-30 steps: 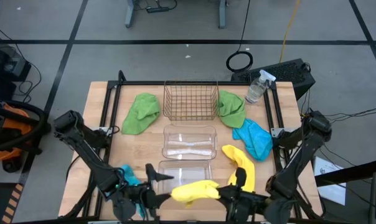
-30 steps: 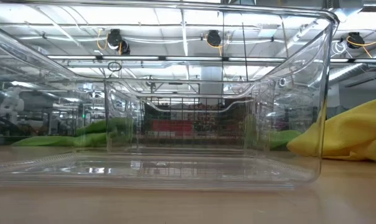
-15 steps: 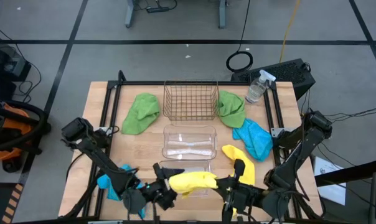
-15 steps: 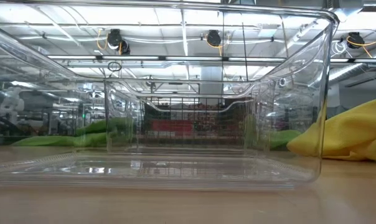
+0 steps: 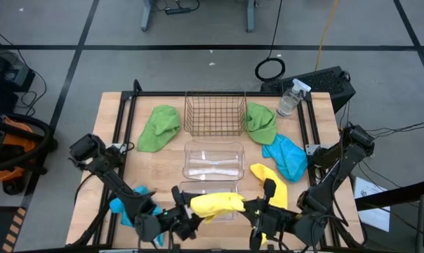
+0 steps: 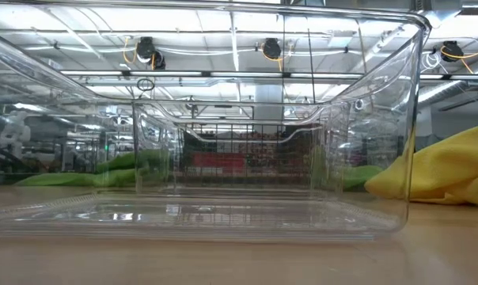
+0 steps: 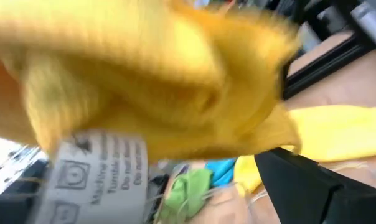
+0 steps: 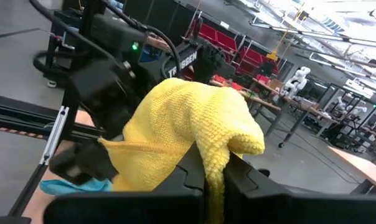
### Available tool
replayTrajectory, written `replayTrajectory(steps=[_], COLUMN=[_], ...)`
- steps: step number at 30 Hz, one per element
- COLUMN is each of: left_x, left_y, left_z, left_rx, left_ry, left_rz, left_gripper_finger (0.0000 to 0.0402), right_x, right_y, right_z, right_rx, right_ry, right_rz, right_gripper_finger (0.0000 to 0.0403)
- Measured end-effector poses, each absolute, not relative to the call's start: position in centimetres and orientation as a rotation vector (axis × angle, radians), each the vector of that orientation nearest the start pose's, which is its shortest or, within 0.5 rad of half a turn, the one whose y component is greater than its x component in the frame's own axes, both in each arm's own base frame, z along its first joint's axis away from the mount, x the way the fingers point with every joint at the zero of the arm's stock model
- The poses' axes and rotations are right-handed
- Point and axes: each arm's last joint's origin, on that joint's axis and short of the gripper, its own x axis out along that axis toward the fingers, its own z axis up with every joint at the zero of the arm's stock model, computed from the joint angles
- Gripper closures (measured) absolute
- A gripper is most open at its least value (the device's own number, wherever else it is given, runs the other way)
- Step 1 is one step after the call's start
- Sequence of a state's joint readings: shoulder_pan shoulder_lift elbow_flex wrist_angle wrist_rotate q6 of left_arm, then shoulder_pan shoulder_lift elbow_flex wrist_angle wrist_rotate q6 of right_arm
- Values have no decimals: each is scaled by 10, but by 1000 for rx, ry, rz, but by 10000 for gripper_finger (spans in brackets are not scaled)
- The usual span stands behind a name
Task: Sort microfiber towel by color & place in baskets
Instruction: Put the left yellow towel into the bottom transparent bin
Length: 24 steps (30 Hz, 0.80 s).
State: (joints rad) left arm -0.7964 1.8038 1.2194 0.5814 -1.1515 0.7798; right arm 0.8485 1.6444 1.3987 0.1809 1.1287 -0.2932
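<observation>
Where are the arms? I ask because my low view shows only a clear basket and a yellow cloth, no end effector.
Observer: The right end effector is at the table's near edge, shut on a second yellow towel.
Operator: And the left one?
Observer: The left end effector is close beside that towel, on its other side.
Operator: Is the towel over a basket?
Observer: Seen from above, it overlaps the near rim of the nearest clear basket.

The yellow towel (image 8: 194,124) is nubby, matt microfiber cloth. Beyond it stand a glossy clear plastic basket (image 5: 213,160) and a copper wire-mesh basket (image 5: 214,112). The worktop (image 5: 121,119) is pale smooth wood.
</observation>
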Motion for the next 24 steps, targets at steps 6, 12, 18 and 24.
replayTrajectory(steps=[6, 12, 18, 24], left_x=[294, 293, 290, 288], left_y=[-270, -273, -276, -276], left_z=[280, 283, 289, 295], left_rx=[763, 739, 666, 566], left_ry=[106, 57, -6, -51], left_rz=[328, 269, 252, 262], left_gripper_finger=[109, 109, 109, 109], right_x=[267, 268, 267, 266], right_y=[259, 258, 257, 256], right_z=[356, 352, 348, 343], right_rx=[-342, -333, -338, -330], right_ry=[102, 124, 143, 173], right_rz=[-279, -282, -280, -283], right_gripper_finger=[397, 397, 397, 397])
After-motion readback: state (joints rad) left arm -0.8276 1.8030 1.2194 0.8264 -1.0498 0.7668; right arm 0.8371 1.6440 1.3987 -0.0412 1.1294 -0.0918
